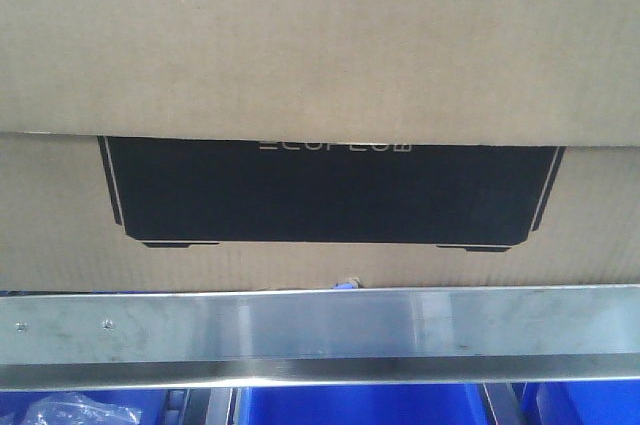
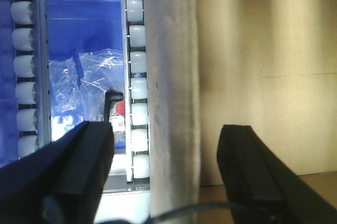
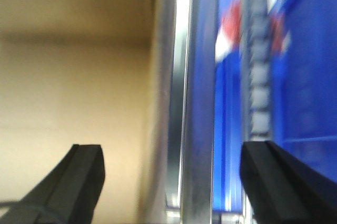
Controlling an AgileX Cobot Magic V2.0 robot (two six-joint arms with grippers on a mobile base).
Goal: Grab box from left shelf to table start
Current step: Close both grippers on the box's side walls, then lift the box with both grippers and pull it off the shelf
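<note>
Black fingers of the left gripper [image 2: 166, 174] and right gripper [image 3: 174, 182] are seen spread wide, nothing held. The box [image 1: 320, 55] is noted filling the upper frame, seated on the shelf [image 1: 320, 330] (lower frame). Approach step is judged; both box sides must be clamped next.

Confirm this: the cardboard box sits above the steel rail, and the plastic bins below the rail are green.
Not quite. The plastic bins below the steel rail are blue, not green, as the front-facing view shows. The cardboard box does sit above the rail.
</note>
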